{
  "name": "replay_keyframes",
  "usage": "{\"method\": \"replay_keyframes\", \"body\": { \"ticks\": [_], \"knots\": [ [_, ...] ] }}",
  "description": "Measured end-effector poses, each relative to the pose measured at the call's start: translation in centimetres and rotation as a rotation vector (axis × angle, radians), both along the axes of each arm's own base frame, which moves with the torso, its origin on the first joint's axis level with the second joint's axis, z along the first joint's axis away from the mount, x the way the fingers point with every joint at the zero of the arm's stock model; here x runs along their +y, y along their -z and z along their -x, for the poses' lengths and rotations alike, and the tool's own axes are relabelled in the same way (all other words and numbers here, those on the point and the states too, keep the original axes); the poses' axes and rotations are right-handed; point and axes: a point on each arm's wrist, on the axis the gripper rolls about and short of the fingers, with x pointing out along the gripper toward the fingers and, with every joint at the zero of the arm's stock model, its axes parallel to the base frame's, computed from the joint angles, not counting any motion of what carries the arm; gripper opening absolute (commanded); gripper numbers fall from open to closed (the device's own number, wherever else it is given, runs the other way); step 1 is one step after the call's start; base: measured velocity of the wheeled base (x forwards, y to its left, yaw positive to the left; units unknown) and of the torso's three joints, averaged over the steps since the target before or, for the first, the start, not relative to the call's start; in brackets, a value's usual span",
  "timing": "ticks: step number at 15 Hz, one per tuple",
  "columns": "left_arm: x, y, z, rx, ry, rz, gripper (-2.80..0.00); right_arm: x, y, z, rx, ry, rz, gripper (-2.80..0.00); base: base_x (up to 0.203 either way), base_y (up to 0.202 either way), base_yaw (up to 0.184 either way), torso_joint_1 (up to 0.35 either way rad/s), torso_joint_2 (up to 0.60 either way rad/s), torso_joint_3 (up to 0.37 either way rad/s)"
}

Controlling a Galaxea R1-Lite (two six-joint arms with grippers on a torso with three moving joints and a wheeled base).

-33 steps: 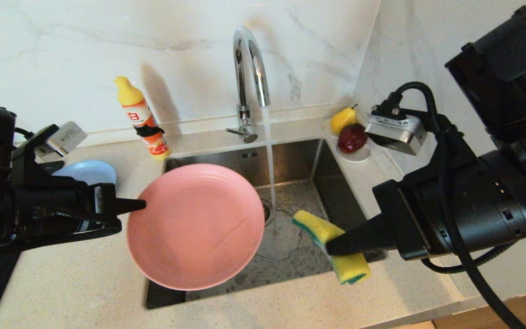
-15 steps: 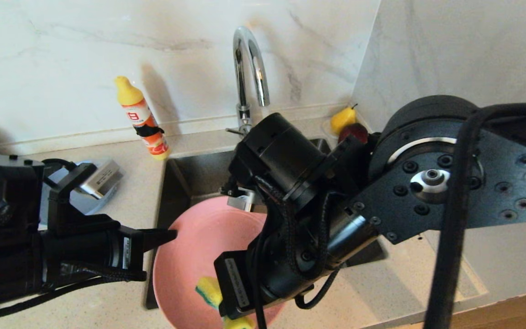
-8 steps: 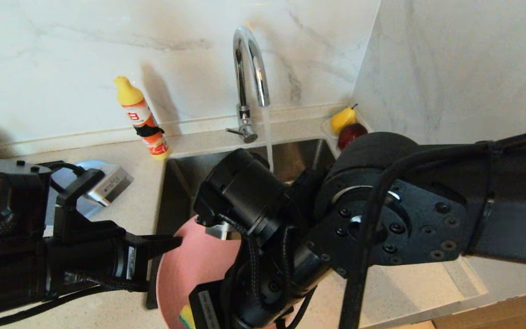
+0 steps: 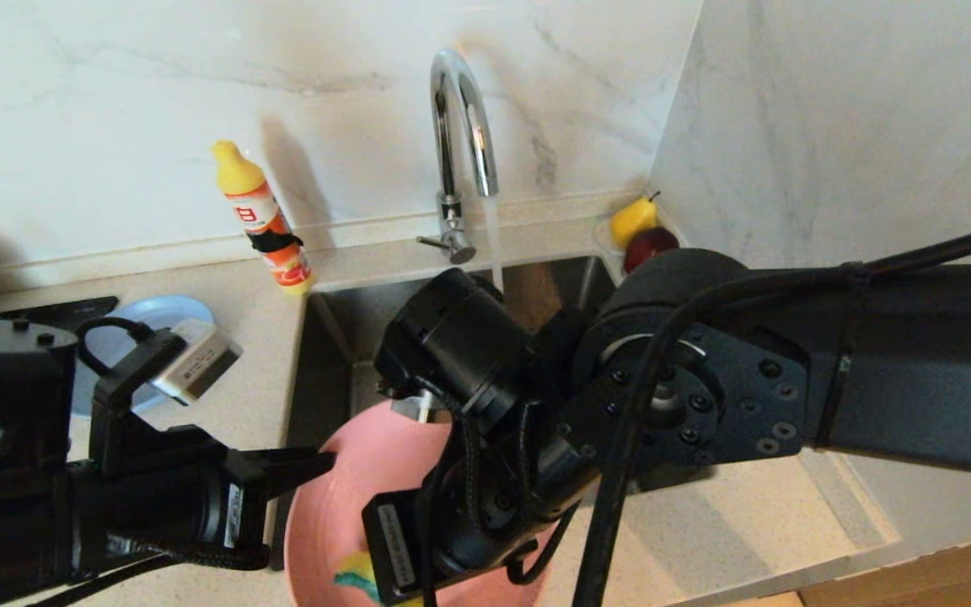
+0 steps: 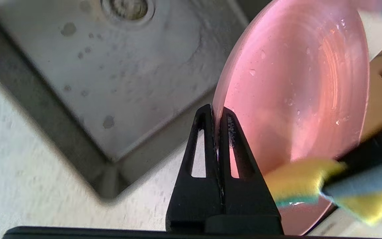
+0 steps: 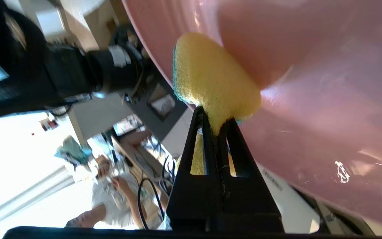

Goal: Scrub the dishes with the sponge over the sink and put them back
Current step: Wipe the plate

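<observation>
While you look down from the head camera, nearest to you the large pink plate [image 4: 342,506] hangs tilted over the front edge of the sink [image 4: 342,337], its face turned up and toward the right arm. Your left pincer [image 4: 317,462] comes in from the left side and is pressed together on the plate's rim; the left wrist view shows both fingers [image 5: 207,132] clamping the thin edge, one on each face, with water drops on the plate's face [image 5: 297,83].

Your right pincer [image 6: 216,127] reaches down across the plate from the right, its wrist covering much of the dish in the head view. It is pinching the sponge [image 6: 214,89] at the narrow middle, and the yellow foam stands up from the pink surface, its broad face toward the right wrist camera. In the head view only a scrap of sponge [image 4: 355,577] shows near the plate's lower edge, yellow with a green-blue streak.

Beyond the plate, the steel basin and its round strainer drain [image 5: 128,6] lie below. Farther left on the tabletop [image 4: 249,388] rests the grey-blue plate [image 4: 148,316], partly hidden by the left arm. At the back, the chrome gooseneck tap [image 4: 460,118] runs water into the sink, a yellow-capped orange bottle [image 4: 262,219] stands left of it, and a yellow pear [image 4: 633,221] and a red fruit [image 4: 650,244] sit in the right corner.
</observation>
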Motion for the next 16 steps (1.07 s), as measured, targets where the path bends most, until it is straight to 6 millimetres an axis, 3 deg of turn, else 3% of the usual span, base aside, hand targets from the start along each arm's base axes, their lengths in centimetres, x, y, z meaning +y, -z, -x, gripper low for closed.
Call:
{"method": "replay_keyframes", "body": {
  "ticks": [9,16],
  "knots": [
    [-0.3,0.6,0.9,-0.020,0.038,0.020,-2.80,-2.1,-1.1,-2.1,-0.044,0.100,-0.008,-2.80,0.000,0.000,0.000,0.000,0.00,0.000],
    [-0.1,0.7,1.2,-0.020,0.030,0.021,-2.80,-4.2,-2.7,-2.7,-0.069,0.160,-0.006,-2.80,0.000,0.000,0.000,0.000,0.00,0.000]
  ]
}}
